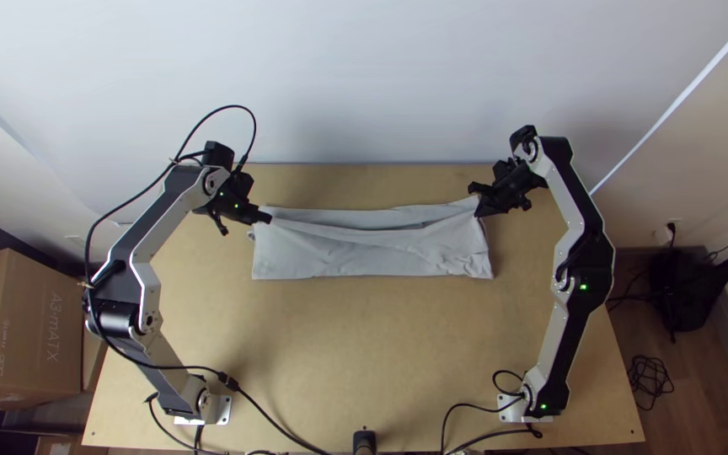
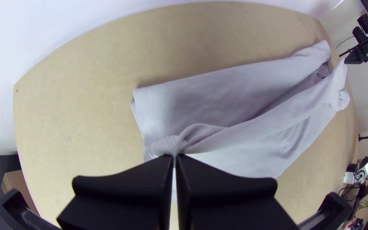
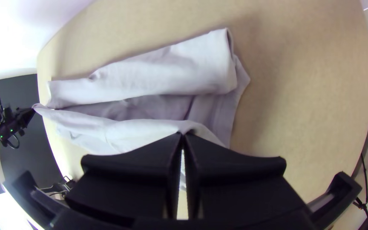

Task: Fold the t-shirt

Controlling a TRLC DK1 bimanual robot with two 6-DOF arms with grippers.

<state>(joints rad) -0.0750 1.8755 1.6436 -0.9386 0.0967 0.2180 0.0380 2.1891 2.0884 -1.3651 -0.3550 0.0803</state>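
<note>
From the top view, the grey-white t-shirt (image 1: 330, 257) lies in a long folded strip across the far half of the wooden table (image 1: 364, 354). In the left wrist view, my left gripper (image 1: 269, 218) pinches bunched fabric at its left end. In the right wrist view, my right gripper (image 1: 478, 213) pinches a raised fold near its right end.

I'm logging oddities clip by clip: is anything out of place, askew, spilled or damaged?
I see no spill or damage. The shirt looks untidy at its end by the right pincer, crumpled rather than flat. The creases look ordinary, as that and the left pincer pinch it.
</note>
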